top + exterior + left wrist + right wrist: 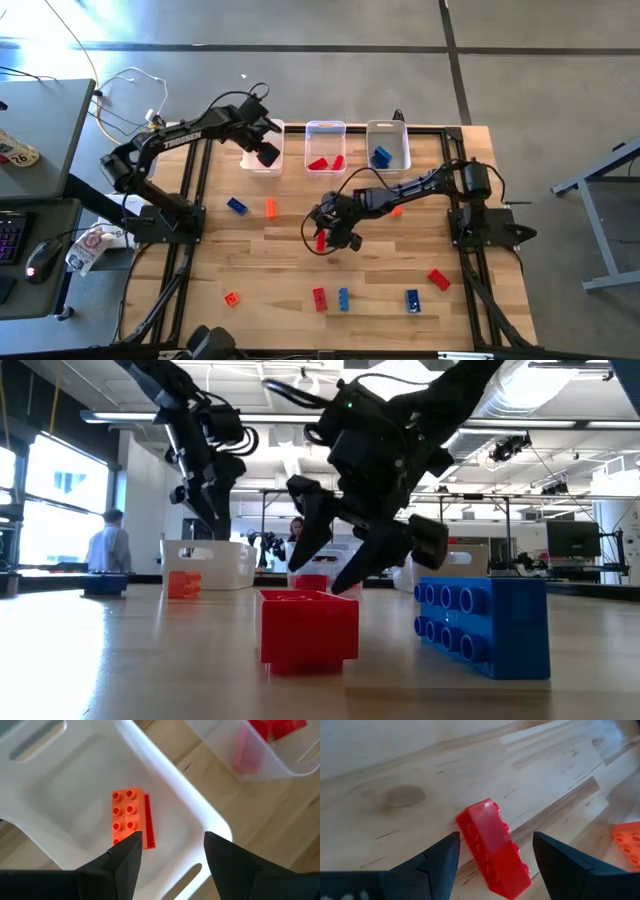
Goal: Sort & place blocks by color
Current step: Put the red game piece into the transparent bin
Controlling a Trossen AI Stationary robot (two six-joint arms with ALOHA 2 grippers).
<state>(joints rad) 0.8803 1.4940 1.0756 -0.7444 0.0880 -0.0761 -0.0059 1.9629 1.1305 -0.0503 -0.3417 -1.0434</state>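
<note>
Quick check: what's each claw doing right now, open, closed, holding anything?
Left claw: open, empty, above the left bin with an orange block lying inside.
Right claw: open, holding nothing, poised over a red block on the table.

Grey concrete floor [300,25], bright windows [60,490], ceiling ducts [560,390]

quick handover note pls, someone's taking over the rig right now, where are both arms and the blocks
Left gripper: jaws open above the left bin; an orange block lies in it.
Right gripper: jaws open, low at table centre over a red block, not gripped.
Done: red blocks in the middle bin, a blue block in the right bin.
Left: the loose blocks on the table, including a blue one and an orange one near the left arm, and red, blue and orange along the front.
</note>
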